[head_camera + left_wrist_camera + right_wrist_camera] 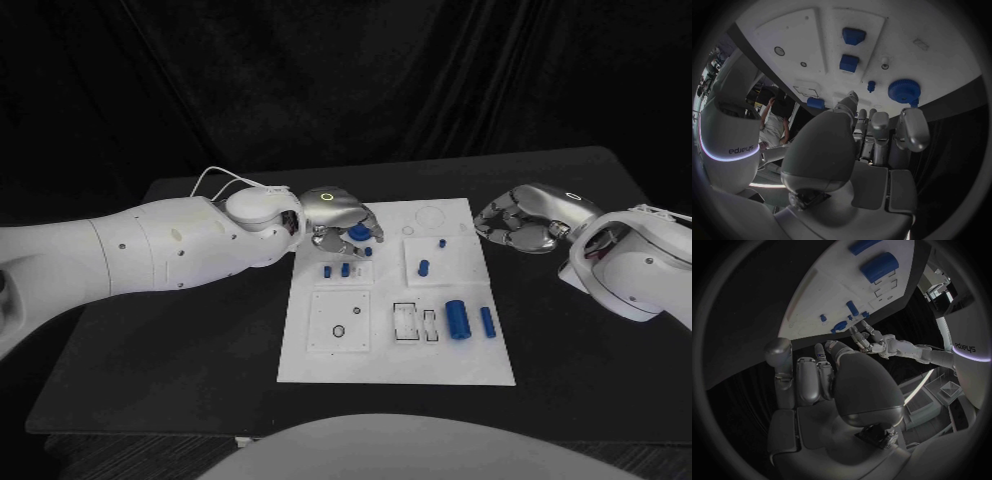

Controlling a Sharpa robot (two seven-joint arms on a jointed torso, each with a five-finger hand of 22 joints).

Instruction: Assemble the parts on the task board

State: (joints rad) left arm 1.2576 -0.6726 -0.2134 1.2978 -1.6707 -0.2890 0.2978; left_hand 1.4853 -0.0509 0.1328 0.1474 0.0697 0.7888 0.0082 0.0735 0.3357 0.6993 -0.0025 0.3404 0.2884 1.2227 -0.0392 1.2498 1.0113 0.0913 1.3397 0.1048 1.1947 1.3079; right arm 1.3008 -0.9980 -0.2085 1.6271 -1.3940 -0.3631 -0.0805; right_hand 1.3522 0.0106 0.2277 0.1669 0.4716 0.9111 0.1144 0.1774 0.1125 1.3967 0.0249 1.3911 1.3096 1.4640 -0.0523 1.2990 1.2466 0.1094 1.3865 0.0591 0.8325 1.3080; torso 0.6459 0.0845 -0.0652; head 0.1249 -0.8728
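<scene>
One blue part (358, 233) under left hand (340, 225)

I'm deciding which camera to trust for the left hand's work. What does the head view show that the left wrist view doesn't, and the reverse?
Head view alone: the right hand, fingers curled, beside the task board's right edge, and the left hand from outside, over the board's far left part with a blue part at its fingers.

Left wrist view alone: the left hand's fingers from behind, and a blue ribbed round part just beyond them.

Both: the white board and small blue parts on it.
</scene>
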